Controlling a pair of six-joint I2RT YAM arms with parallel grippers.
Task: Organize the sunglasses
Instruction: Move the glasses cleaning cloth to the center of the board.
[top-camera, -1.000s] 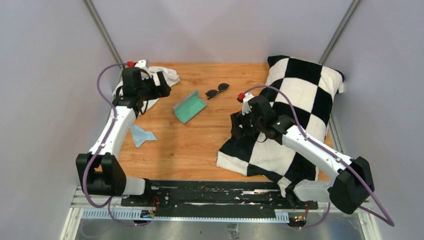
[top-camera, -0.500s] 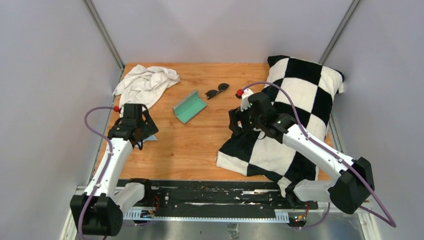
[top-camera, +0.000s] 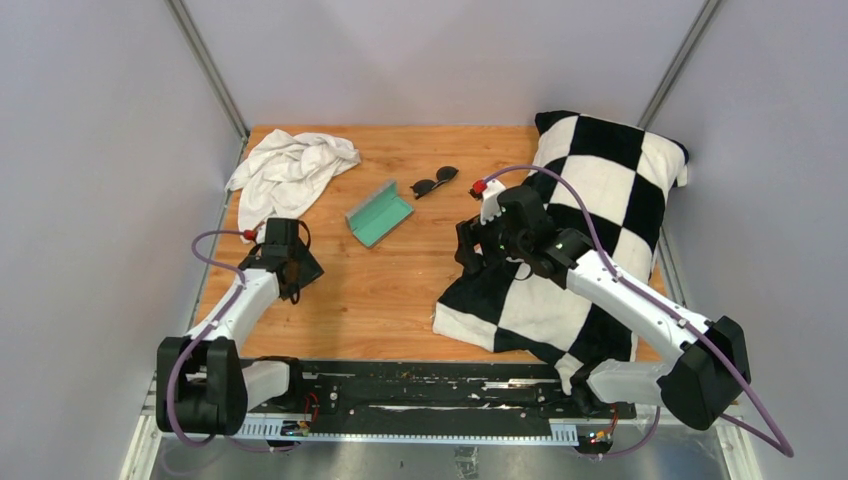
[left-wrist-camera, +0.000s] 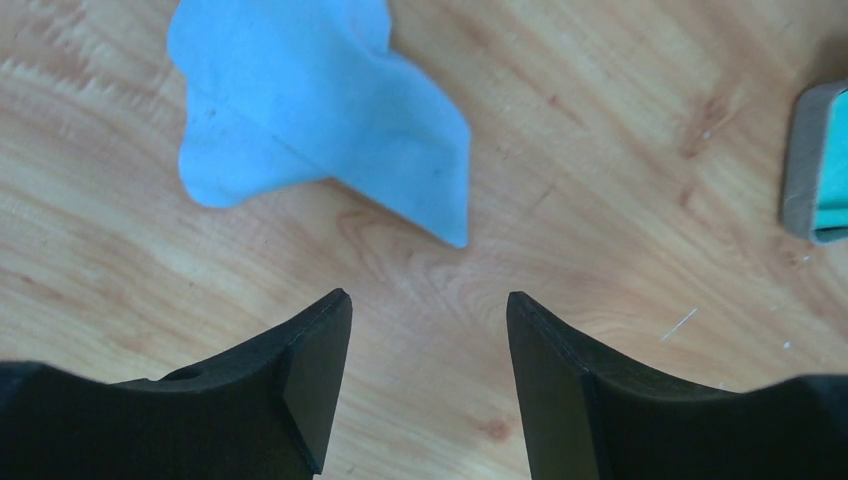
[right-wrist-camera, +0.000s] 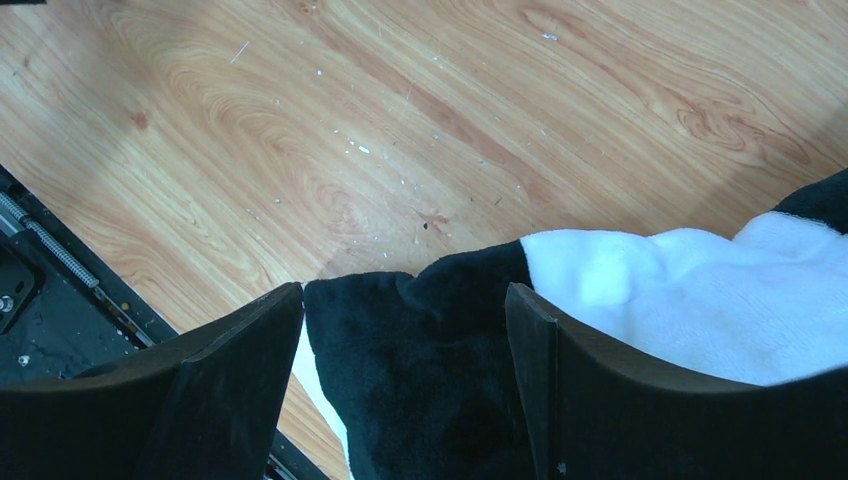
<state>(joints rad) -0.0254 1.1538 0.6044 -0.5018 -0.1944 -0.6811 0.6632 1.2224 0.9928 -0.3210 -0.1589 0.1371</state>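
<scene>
The sunglasses (top-camera: 435, 182), a small dark pair, lie on the wooden table at the back centre. Neither wrist view shows them. The open grey case with teal lining (top-camera: 379, 213) lies just left of them, and its corner shows in the left wrist view (left-wrist-camera: 818, 165). My left gripper (top-camera: 297, 272) (left-wrist-camera: 428, 300) is open and empty, low over the wood just short of the light blue cloth (left-wrist-camera: 320, 130). My right gripper (top-camera: 468, 250) (right-wrist-camera: 405, 300) is open, held well above the black corner of the checkered blanket (right-wrist-camera: 440, 350).
A crumpled white cloth (top-camera: 292, 170) lies at the back left corner. The black and white checkered blanket (top-camera: 590, 220) covers the right side of the table. The black rail (top-camera: 430, 385) runs along the near edge.
My left arm has swung from the white cloth at the back left to the near left, down over the light blue cloth. The right arm has barely moved.
</scene>
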